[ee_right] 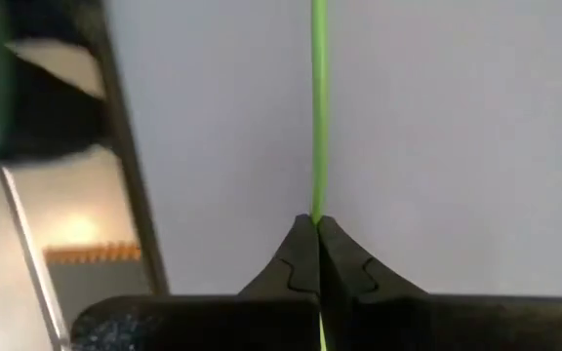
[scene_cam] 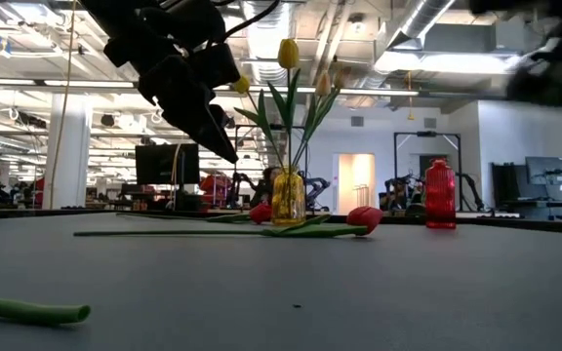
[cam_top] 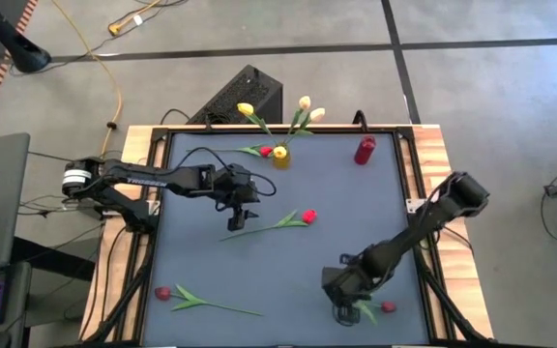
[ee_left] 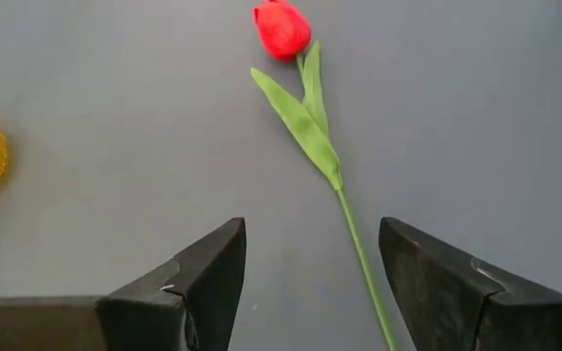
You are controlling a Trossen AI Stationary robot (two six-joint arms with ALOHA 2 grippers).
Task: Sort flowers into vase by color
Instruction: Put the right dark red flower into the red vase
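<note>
A yellow vase (cam_top: 279,156) at the far edge holds yellow and cream flowers (cam_top: 304,106); a red vase (cam_top: 365,150) stands to its right. One red tulip (cam_top: 259,151) lies beside the yellow vase. Another red tulip (ee_left: 283,27) lies mid-table, and my open left gripper (ee_left: 310,278) hovers over its stem (ee_left: 359,249), touching nothing. A third red tulip (cam_top: 165,292) lies near the front left corner. My right gripper (cam_top: 342,311), near the front right, is shut on a red-headed tulip (cam_top: 387,306). My right gripper pinches the tulip's thin green stem (ee_right: 317,200) between its two fingertips. The fingers come from above, pointing steeply down. The stem runs straight on away from the tips, over the grey table. I cannot tell whether the flower is clear of the table.
The grey mat (cam_top: 288,271) is framed by a wooden border (cam_top: 448,174). A black box (cam_top: 249,97) sits just beyond the far edge. A green stem end (scene_cam: 27,310) lies close to the low camera. Open mat lies between the two arms.
</note>
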